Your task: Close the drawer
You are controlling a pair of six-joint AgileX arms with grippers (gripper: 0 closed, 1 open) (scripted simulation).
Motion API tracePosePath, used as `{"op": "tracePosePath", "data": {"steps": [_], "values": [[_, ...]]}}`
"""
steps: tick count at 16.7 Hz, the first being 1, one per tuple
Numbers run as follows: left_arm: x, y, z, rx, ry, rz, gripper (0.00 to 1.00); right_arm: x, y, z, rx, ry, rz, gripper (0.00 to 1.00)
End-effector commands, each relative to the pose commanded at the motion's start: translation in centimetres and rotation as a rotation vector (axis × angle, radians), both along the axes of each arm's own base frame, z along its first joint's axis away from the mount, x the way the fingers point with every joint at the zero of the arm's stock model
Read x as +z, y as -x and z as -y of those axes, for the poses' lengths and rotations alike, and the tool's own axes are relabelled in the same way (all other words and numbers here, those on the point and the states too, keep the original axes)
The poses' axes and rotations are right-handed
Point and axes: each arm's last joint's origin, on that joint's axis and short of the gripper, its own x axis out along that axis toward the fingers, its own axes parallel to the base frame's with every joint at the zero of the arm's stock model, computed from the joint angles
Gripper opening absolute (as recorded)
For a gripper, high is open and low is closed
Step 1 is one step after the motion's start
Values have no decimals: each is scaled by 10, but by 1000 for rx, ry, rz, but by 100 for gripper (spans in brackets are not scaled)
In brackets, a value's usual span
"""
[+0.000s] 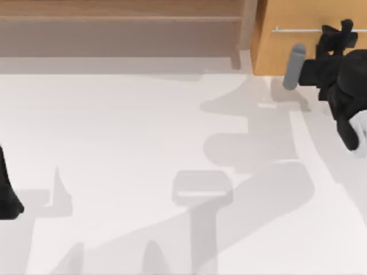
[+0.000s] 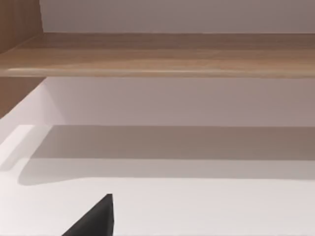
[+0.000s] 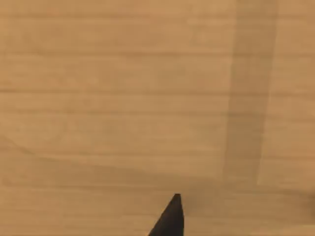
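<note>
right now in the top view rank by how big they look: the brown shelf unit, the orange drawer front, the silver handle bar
1. Shelf unit, spanning most of the back edge.
2. Drawer front, at the top right, partly covered by the right gripper.
3. Handle bar, a thin line across the drawer front.
No close calls.

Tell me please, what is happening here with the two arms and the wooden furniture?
The right gripper is at the far right of the table, up against the orange-tan front of the drawer, next to its thin silver handle. The right wrist view looks at that wooden panel from very close. The left arm is parked at the left edge. A long brown shelf unit stands along the back.
</note>
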Motion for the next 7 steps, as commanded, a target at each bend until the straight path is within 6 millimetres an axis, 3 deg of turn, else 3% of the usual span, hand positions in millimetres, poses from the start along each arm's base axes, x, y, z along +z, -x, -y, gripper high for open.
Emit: {"op": "tracePosePath", "data": {"steps": [2,7], "values": [[0,0,0,0,0,0,100,0,0,0,0,0,0,100],[0,0,0,0,0,0,100,0,0,0,0,0,0,100]]}}
